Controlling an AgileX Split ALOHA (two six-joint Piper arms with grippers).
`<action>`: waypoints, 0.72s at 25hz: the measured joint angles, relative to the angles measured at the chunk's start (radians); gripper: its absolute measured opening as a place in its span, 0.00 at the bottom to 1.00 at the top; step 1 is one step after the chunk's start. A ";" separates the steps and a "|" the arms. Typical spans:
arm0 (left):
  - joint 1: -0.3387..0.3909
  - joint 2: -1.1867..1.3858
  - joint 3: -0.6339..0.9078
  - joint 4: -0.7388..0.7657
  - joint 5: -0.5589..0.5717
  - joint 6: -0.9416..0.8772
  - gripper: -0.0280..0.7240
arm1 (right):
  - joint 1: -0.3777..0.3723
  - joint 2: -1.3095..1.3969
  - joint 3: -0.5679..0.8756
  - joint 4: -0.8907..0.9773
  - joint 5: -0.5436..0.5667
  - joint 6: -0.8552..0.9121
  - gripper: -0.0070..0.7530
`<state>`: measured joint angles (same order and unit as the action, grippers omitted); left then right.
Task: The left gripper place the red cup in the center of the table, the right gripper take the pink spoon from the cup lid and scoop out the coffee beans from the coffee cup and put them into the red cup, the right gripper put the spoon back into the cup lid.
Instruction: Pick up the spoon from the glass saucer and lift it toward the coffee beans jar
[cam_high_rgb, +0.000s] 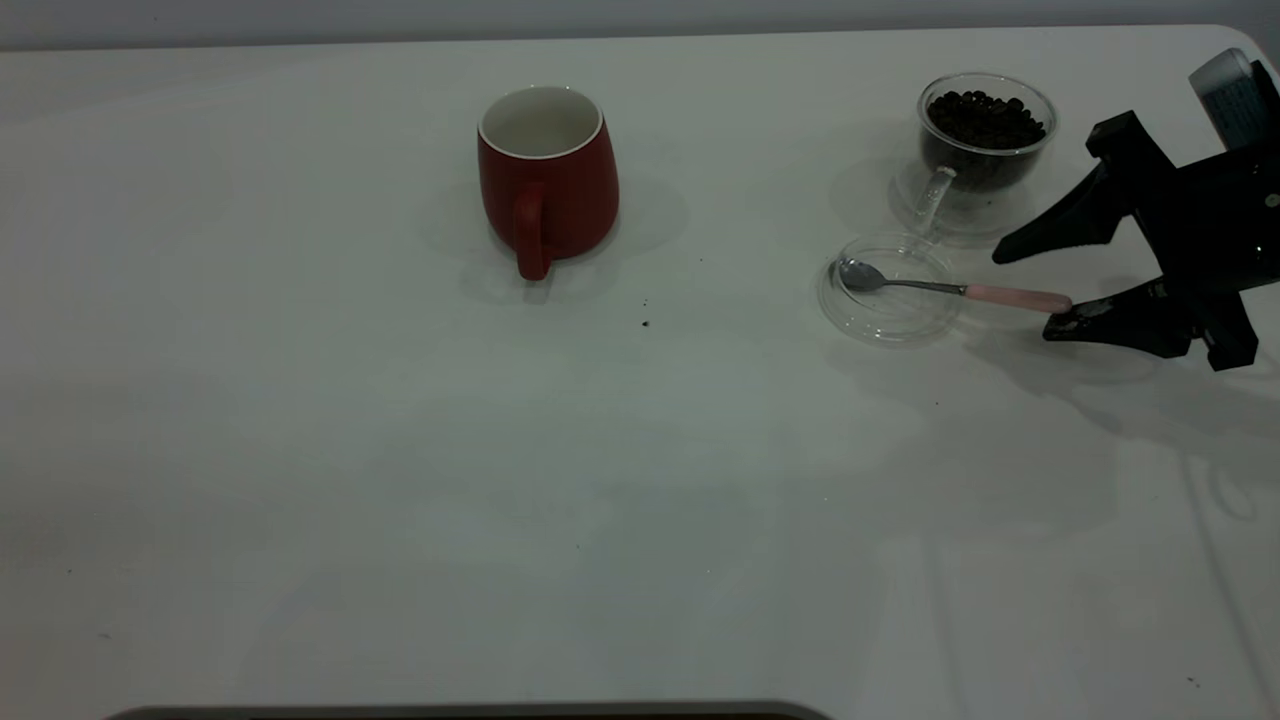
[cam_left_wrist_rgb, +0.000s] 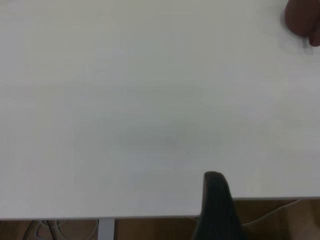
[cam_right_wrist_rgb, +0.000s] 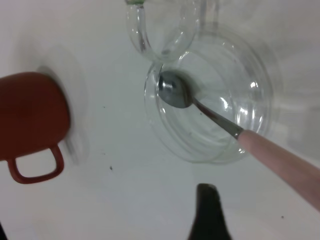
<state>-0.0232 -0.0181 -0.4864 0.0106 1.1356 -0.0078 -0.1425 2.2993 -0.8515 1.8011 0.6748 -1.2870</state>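
Exterior view: at the frame's right, your right gripper (cam_high_rgb: 1030, 290) stands spread around the handle end of the pink spoon (cam_high_rgb: 950, 288), nothing grasped yet. The spoon's long axis runs leftward from the fingers, its bowl in the cup lid (cam_high_rgb: 888, 318). The coffee cup (cam_high_rgb: 985, 150) with coffee beans (cam_high_rgb: 985, 118) stands just above; the red cup (cam_high_rgb: 548, 180) sits upper centre on the table (cam_high_rgb: 400, 480).

Left wrist view: only one dark finger (cam_left_wrist_rgb: 216, 205) shows, so its state cannot be told.

Right wrist view: the spoon's handle points lower right.
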 joint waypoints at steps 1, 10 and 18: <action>0.000 0.000 0.000 0.000 0.000 0.000 0.79 | 0.000 0.000 0.000 0.000 -0.005 -0.012 0.72; 0.000 0.000 0.000 0.000 0.000 0.000 0.79 | 0.000 0.000 0.000 0.000 -0.008 -0.082 0.22; 0.000 0.000 0.000 0.000 0.000 0.000 0.79 | -0.012 0.000 0.000 -0.030 0.057 -0.102 0.17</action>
<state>-0.0232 -0.0181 -0.4864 0.0106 1.1356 -0.0078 -0.1544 2.2993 -0.8515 1.7706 0.7314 -1.3894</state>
